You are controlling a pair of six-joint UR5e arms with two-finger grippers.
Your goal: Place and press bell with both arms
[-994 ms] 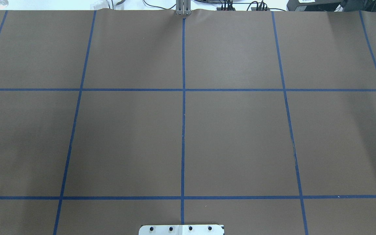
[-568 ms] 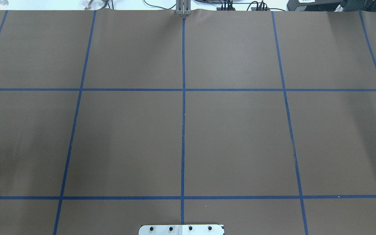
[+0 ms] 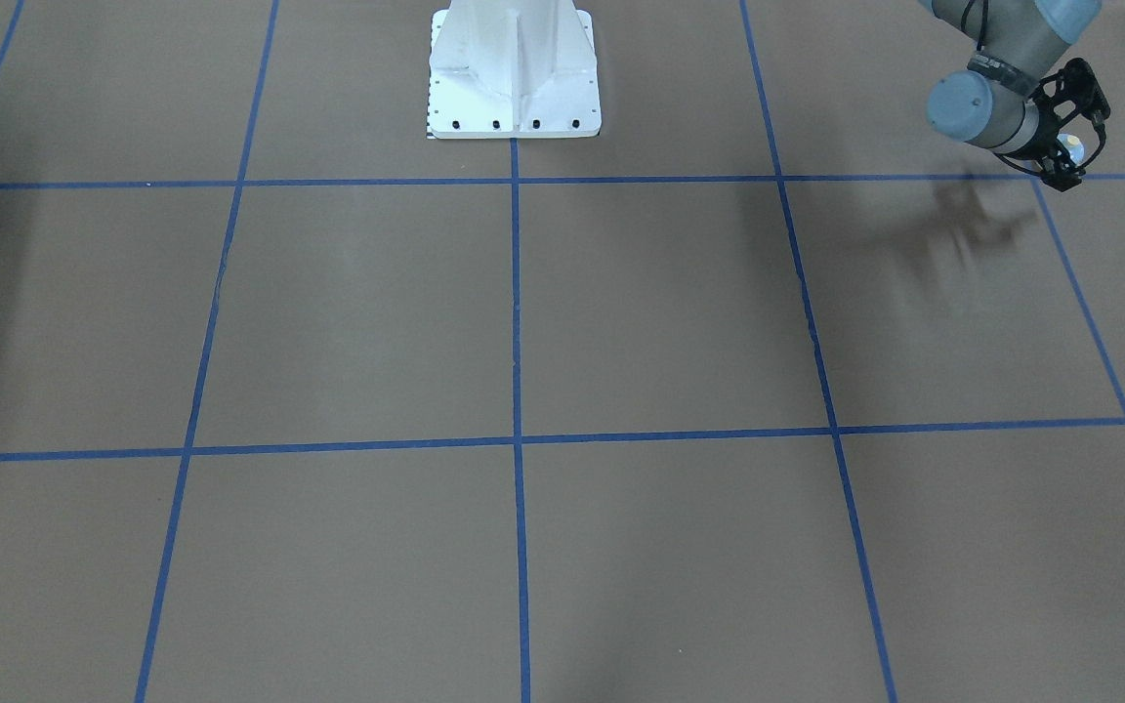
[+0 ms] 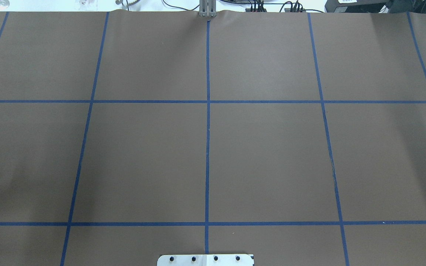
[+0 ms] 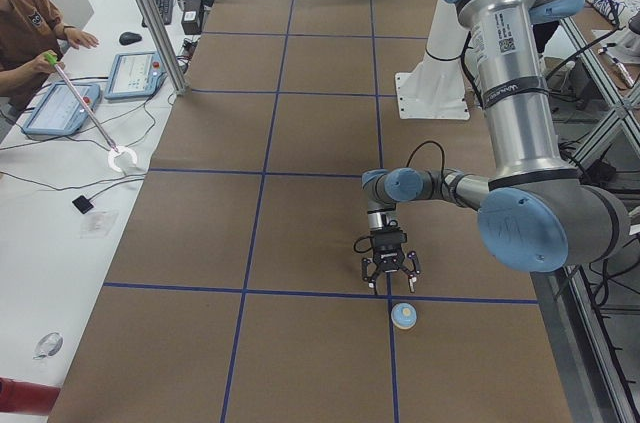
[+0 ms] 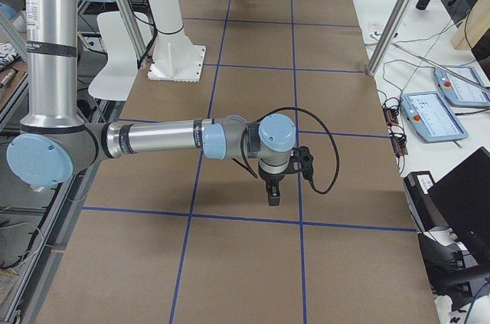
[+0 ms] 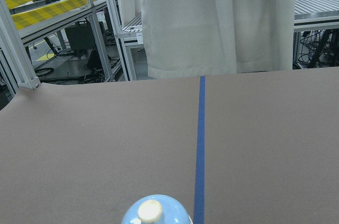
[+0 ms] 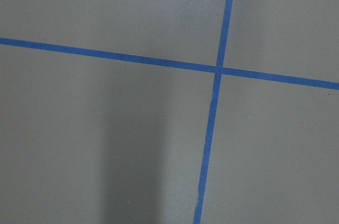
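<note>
The left arm [image 5: 510,93] bends low, the left gripper [image 5: 388,285] spread wide and empty near the bell [image 5: 404,316] on the table [image 5: 300,223]. The right arm [image 6: 161,139] reaches out flat; I cannot tell if the right gripper [image 6: 273,195] is closed. The left arm's sticker [image 5: 497,38] is too small to read

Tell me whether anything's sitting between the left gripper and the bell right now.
Nothing visible does. The left gripper hangs open close to the bell, which sits on the brown table paper beside a blue tape line; only bare paper shows between them.
</note>
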